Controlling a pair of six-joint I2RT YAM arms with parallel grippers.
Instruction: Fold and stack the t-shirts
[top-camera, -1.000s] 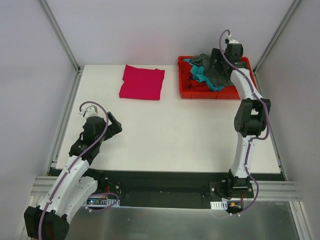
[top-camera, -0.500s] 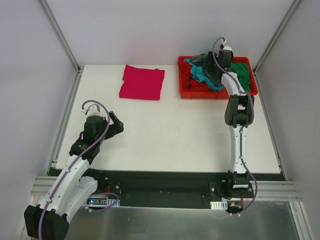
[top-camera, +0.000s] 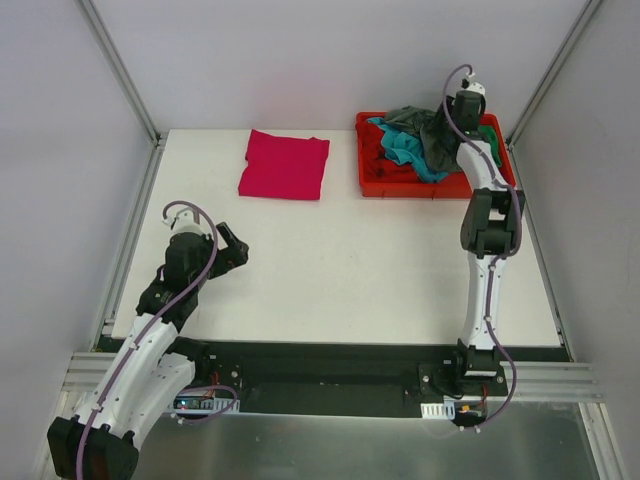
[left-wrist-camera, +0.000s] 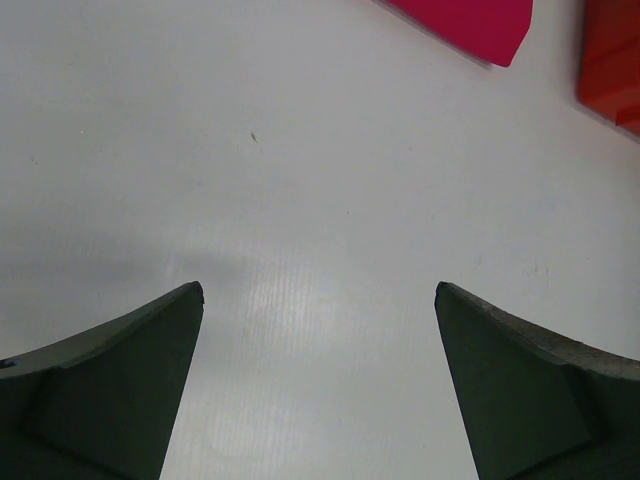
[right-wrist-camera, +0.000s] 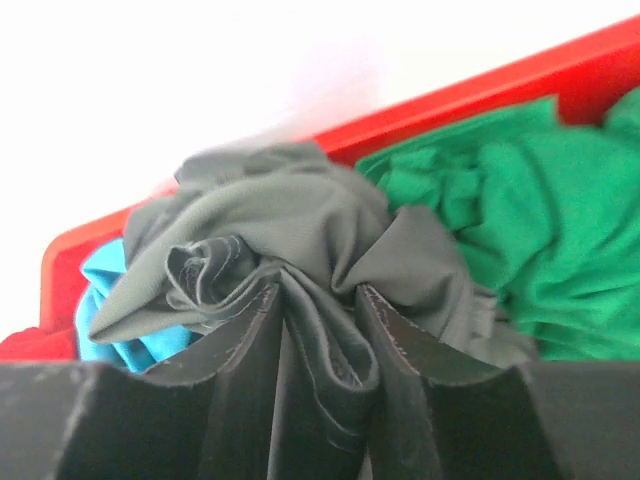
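Note:
A crumpled grey t-shirt (right-wrist-camera: 260, 220) lies on top of the heap in the red tray (right-wrist-camera: 430, 105). My right gripper (right-wrist-camera: 318, 290) reaches down into the tray, and its two fingers pinch a bunched fold of the grey cloth. A green t-shirt (right-wrist-camera: 500, 220) lies to the right of the grey one and a teal-blue t-shirt (right-wrist-camera: 105, 290) to its left. From above, the right gripper (top-camera: 442, 132) sits over the grey t-shirt (top-camera: 420, 125). A folded magenta-pink t-shirt (top-camera: 284, 165) lies flat at the back of the table. My left gripper (top-camera: 235, 250) hovers open over bare table at the near left.
The red tray (top-camera: 400, 188) stands at the back right corner, close to the frame posts. The left wrist view shows the left gripper (left-wrist-camera: 320, 290) over white tabletop, with a corner of the magenta-pink t-shirt (left-wrist-camera: 470, 20) and the tray's edge (left-wrist-camera: 610, 60) far ahead.
The right gripper dipped into the tray and its jaws came together on the grey t-shirt. The left arm barely moved.

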